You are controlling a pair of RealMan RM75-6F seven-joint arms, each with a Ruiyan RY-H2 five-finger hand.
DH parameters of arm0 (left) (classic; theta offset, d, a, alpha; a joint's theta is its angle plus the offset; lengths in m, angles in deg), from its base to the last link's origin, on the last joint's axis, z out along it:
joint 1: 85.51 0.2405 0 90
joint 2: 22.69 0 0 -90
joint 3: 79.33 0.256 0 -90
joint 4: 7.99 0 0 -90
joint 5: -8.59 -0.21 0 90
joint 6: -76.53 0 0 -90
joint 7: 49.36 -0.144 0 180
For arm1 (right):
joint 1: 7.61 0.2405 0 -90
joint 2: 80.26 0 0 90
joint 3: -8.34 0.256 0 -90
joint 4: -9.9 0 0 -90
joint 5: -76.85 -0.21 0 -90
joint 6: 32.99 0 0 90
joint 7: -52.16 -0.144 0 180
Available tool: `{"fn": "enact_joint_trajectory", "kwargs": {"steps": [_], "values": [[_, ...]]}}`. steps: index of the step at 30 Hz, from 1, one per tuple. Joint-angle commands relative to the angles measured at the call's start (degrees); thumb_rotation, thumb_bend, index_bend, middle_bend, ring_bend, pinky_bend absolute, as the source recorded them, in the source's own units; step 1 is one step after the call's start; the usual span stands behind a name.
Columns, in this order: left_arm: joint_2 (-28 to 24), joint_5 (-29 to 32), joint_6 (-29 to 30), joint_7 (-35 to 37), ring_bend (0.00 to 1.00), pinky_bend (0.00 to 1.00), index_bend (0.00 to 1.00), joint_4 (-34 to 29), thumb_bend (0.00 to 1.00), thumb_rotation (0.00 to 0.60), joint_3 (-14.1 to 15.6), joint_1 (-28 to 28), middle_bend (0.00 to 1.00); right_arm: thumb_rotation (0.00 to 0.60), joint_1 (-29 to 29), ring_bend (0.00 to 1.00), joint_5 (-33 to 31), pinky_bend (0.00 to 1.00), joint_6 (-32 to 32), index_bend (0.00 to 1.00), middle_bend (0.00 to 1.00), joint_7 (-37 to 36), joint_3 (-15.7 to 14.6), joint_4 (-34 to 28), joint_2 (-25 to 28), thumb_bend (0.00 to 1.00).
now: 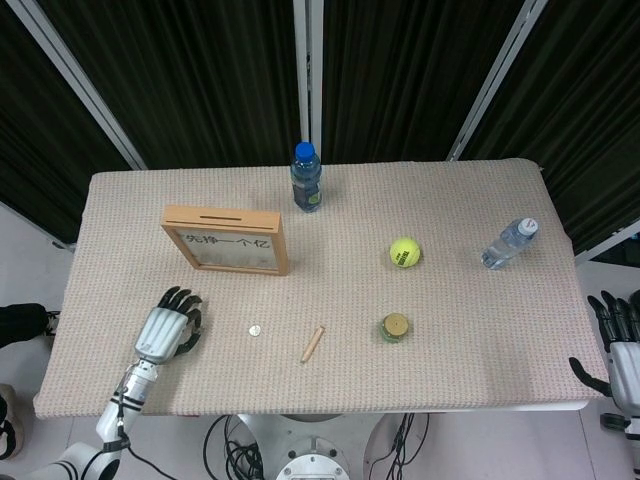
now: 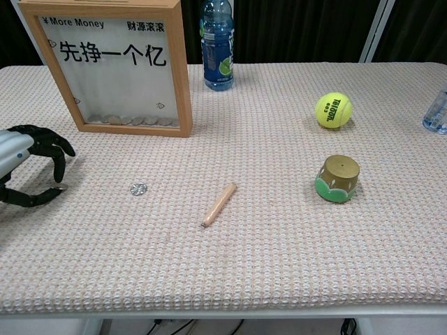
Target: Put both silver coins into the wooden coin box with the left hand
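Observation:
One silver coin point(image 1: 255, 329) point(image 2: 138, 188) lies flat on the tablecloth, in front of the wooden coin box point(image 1: 228, 240) point(image 2: 185, 70). The box stands upright with its slot on top and several coins behind its window. A second coin is at my left hand's fingertips. My left hand point(image 1: 168, 328) point(image 2: 31, 167) hovers low at the table's near left, a short way left of the coin. Its fingers are curved, with that coin between the thumb and a fingertip. My right hand point(image 1: 622, 345) hangs off the table's right edge, fingers spread and empty.
A blue-capped bottle point(image 1: 306, 178) point(image 2: 217, 45) stands behind the box. A short wooden stick point(image 1: 312, 343) point(image 2: 218, 204) lies right of the coin. Further right are a small green-and-brown pot point(image 1: 395, 327) point(image 2: 337, 178), a tennis ball point(image 1: 403, 252) point(image 2: 333, 110) and a clear bottle standing upright point(image 1: 508, 242) point(image 2: 436, 112).

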Motion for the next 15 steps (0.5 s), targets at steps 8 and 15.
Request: {"fn": "enact_joint_trajectory", "kwargs": {"steps": [8, 15], "values": [[-0.42, -0.12, -0.03, 1.19, 0.16, 0.15, 0.56, -0.63, 0.34, 0.6, 0.29, -0.13, 0.27, 0.6, 0.04, 0.0, -0.25, 0.0, 0.19, 0.0, 0.0, 0.15, 0.08, -0.15, 0.09, 0.18], [-0.42, -0.06, -0.1, 1.69, 0.16, 0.15, 0.56, -0.48, 0.37, 0.6, 0.25, -0.31, 0.27, 0.6, 0.08, 0.0, -0.51, 0.0, 0.5, 0.0, 0.0, 0.3, 0.06, -0.38, 0.23, 0.18]]}}
